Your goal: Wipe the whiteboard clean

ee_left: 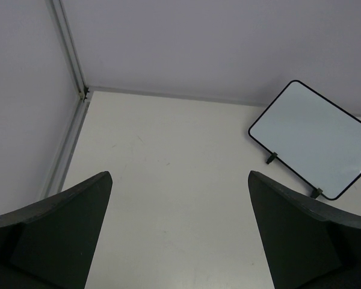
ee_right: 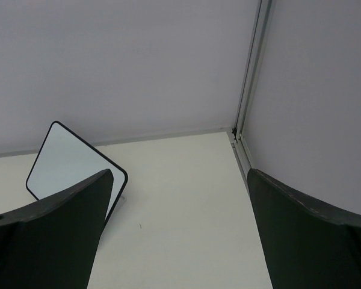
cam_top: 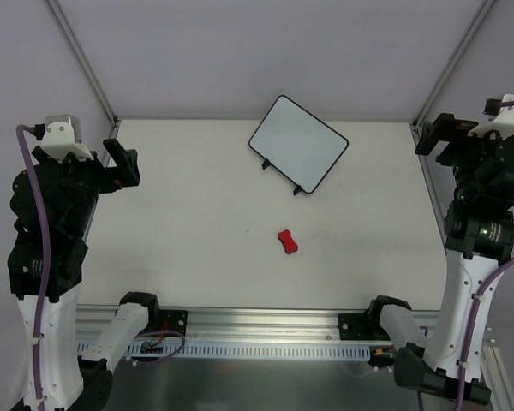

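Observation:
The whiteboard [cam_top: 298,143] lies tilted at the back middle of the table, plain white with a thin black frame and two small black feet on its near edge. It also shows in the left wrist view [ee_left: 313,138] and in the right wrist view [ee_right: 66,159]. A small red bone-shaped eraser [cam_top: 287,242] lies on the table in front of it. My left gripper [cam_top: 122,165] is open and empty, raised at the far left. Its jaws stand wide apart in the left wrist view [ee_left: 179,174]. My right gripper [cam_top: 437,135] is open and empty, raised at the far right [ee_right: 179,173].
Grey walls with metal corner posts [cam_top: 86,64] close the back and sides of the cell. A metal rail [cam_top: 265,324] runs along the table's near edge between the arm bases.

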Tool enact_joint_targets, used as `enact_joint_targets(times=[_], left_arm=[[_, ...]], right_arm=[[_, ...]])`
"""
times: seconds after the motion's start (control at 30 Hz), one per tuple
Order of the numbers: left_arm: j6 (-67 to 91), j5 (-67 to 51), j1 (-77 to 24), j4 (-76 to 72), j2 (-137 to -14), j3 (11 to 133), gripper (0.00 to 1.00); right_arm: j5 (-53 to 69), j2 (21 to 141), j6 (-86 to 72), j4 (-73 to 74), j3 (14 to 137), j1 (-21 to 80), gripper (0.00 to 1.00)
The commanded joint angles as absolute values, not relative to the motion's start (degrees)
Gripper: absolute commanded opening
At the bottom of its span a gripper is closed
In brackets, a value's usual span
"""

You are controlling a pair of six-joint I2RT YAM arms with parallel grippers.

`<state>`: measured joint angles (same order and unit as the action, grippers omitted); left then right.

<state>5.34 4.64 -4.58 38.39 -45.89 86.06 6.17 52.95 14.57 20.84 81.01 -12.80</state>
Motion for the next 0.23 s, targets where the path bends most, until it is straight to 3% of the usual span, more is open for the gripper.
enact_joint_targets(times=[0.0, 0.2], left_arm=[[3.8, 6.4, -5.2, 39.3, -46.0, 86.8, 0.99], [3.7, 6.2, -5.5, 39.3, -46.3, 86.9, 0.99]], right_arm=[[5.0, 52.8, 15.7, 20.1, 84.3, -12.1, 0.99], [5.4, 52.9, 14.9, 20.1, 84.7, -12.0, 0.99]])
